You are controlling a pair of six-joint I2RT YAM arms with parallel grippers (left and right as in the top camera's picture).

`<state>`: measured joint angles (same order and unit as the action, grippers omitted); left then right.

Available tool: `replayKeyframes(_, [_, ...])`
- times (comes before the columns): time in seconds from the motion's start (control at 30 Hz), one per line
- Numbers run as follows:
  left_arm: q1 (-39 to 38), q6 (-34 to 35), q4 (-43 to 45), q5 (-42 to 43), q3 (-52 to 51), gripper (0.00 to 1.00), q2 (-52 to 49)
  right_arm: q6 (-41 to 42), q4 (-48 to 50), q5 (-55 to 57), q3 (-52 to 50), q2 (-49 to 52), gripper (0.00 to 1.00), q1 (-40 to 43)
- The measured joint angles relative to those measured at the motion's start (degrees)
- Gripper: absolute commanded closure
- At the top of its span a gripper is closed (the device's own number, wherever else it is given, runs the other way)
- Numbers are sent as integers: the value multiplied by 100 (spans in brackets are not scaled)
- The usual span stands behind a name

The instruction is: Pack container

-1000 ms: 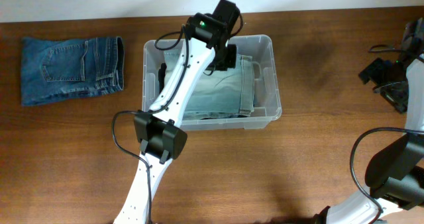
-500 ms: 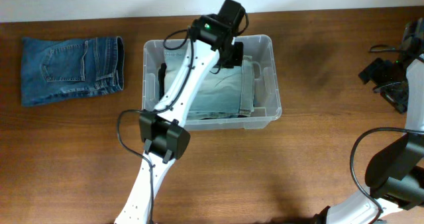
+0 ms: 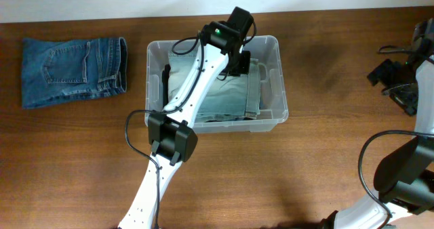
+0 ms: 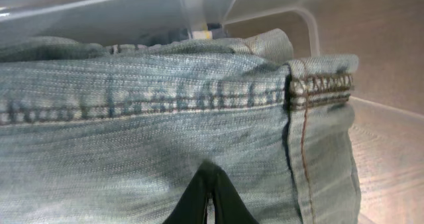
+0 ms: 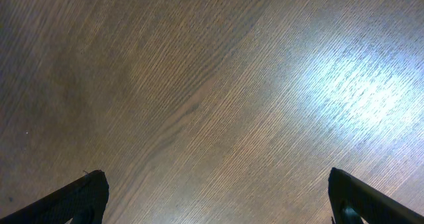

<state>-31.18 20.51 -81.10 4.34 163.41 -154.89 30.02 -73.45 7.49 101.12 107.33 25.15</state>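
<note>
Container (image 3: 281, 87) at far middle of table (image 3: 305, 175), folded light-wash jeans (image 4: 132, 131) inside. Left gripper (image 4: 211, 191) closed tight, tips at denim, nothing visibly pinched. Best to flatten gently, then lift straight clear of rim. Right gripper (image 5: 215, 187) spread wide, empty. Dark jeans (image 3: 73, 70) left, unpacked.

Dark blue jeans (image 3: 73, 70) folded flat at the left end of the wooden table (image 3: 285, 175), back pocket facing up. Well off to their right there's 1 folded pair of pale light-wash jeans (image 3: 230, 97), belt loop (image 4: 320, 90) stitched in brown thread.
</note>
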Motion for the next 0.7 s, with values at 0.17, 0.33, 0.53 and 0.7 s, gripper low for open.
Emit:
replayKeyframes(0.17, [2,-42,-964,15,973,94,-127,0,0,0,0,0,2,0])
replayKeyframes(0.33, [7,-155,-1513,44,1567,93,48,0,2,0,0,0,1,0])
replayKeyframes(0.53, [4,-326,-1539,551,1506,93,103,-2,0,0,0,0,2,0])
replayKeyframes(0.7, [-22,-476,-1541,717,938,93,109,2,2,0,0,0,2,0])
